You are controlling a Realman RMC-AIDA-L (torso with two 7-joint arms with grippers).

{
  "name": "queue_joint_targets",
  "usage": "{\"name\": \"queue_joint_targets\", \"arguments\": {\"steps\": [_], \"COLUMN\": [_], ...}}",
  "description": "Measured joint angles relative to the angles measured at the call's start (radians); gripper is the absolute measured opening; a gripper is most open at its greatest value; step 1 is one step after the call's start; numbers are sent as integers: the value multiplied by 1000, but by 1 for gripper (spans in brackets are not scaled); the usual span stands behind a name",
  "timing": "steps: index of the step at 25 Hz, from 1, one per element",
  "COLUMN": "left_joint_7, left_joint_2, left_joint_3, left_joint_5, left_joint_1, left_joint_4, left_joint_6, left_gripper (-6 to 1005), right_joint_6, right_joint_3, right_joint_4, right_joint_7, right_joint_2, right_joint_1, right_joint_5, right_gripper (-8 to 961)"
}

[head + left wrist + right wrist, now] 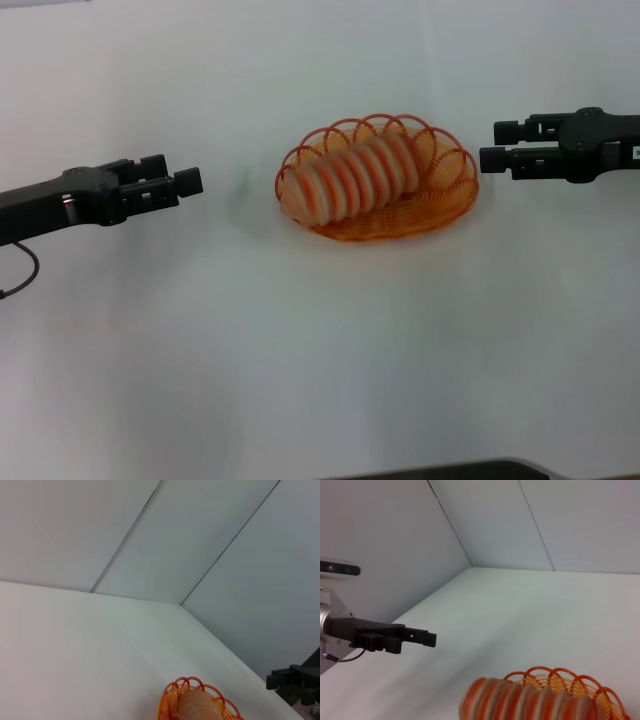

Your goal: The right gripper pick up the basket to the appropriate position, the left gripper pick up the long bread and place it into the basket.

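The long bread (352,178) lies inside the orange wire basket (440,215), which stands on the white table at centre. My left gripper (182,172) is open and empty, level with the basket and well to its left. My right gripper (490,146) is open and empty, just off the basket's right end and clear of it. The left wrist view shows the basket (170,697), the bread (197,707) and the right gripper (280,680). The right wrist view shows the bread (530,702), the basket (602,697) and the left gripper (420,640).
The white table (320,350) stretches bare in front of the basket. A dark edge (480,470) shows at the bottom of the head view. Grey walls (150,530) stand behind the table.
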Motion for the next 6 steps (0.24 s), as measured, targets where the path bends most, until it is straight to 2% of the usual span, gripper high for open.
{"name": "queue_joint_targets", "arguments": {"steps": [6], "left_joint_7": [-1], "left_joint_2": [-1], "left_joint_3": [-1], "left_joint_5": [0], "left_joint_1": [-6], "left_joint_4": [-1], "left_joint_6": [1], "left_gripper": [876], "right_joint_6": [-1], "right_joint_3": [0], "right_joint_4": [1], "right_joint_7": [2], "right_joint_2": [1], "right_joint_1": [2], "right_joint_5": [-1], "right_gripper": [687]}}
